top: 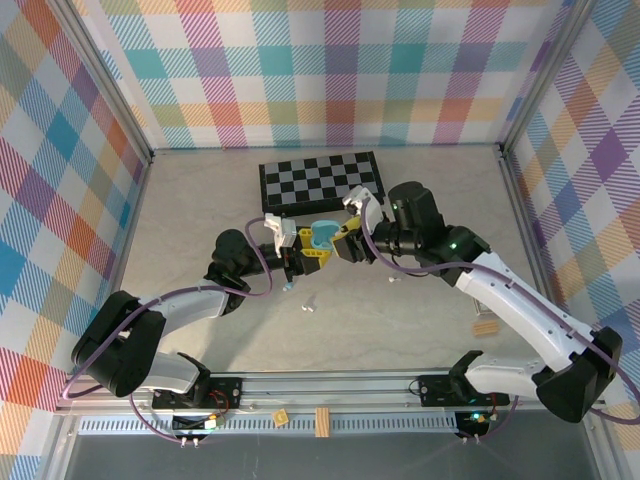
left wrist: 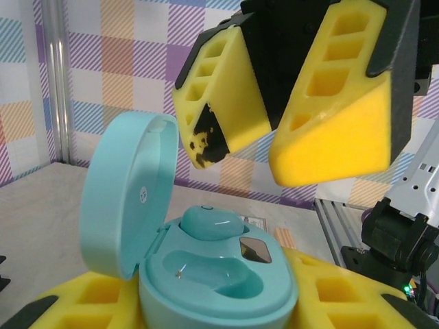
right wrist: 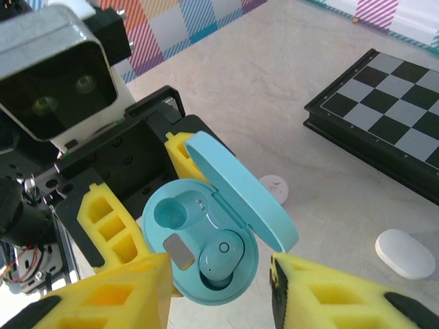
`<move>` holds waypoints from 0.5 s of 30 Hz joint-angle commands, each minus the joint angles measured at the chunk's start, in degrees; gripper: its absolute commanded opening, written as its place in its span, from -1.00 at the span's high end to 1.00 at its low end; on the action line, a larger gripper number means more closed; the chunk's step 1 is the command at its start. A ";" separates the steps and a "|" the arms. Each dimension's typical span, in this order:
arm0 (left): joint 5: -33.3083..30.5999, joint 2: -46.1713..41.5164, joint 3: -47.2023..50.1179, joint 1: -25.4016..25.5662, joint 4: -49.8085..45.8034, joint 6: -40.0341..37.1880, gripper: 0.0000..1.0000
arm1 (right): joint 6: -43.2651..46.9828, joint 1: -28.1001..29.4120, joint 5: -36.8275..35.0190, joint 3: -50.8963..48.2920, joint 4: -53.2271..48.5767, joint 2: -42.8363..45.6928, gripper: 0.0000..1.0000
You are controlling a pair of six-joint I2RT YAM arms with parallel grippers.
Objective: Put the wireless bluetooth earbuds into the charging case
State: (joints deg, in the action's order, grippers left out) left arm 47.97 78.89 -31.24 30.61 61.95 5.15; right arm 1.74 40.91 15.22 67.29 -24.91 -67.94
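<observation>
The light blue charging case (left wrist: pixel 219 274) is held up off the table, lid open, with my left gripper (left wrist: pixel 219 312) shut on its base between yellow fingers (left wrist: pixel 363 295). One light blue earbud (right wrist: pixel 223 257) sits in one well of the case (right wrist: pixel 206 253); the other well (right wrist: pixel 168 214) is empty. My right gripper (right wrist: pixel 219 301) hovers just over the case, open, nothing between its fingers (left wrist: pixel 329 130). In the top view the two grippers (top: pixel 305 252) (top: pixel 350 243) meet at the case (top: pixel 325 237) mid-table. Loose earbuds lie on the table: white (top: pixel 308 306), blue (top: pixel 288 287), another (top: pixel 393 279).
A folded chessboard (top: pixel 322 182) lies just behind the grippers. A shut white case (right wrist: pixel 405 253) and a small round white piece (right wrist: pixel 276 186) rest on the table near it. A wooden block (top: pixel 485 326) lies at the right, by the right arm.
</observation>
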 commanded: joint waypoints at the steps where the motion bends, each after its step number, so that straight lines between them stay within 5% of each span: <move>1: 0.47 -0.30 1.16 -0.45 4.03 0.21 0.23 | -2.63 0.31 -0.65 -2.32 4.24 2.77 0.03; 10: -0.91 -1.59 4.96 -5.08 8.76 2.72 0.23 | -18.44 -6.57 -2.46 -17.68 18.75 11.47 -0.28; 15: -1.24 -4.13 6.91 -7.79 10.58 4.52 0.24 | -28.44 -10.58 -1.09 -21.45 19.30 6.97 -0.35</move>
State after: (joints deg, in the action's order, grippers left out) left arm 46.83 77.34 -24.97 24.05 67.29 8.14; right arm -18.59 31.00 13.50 46.63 -8.95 -58.24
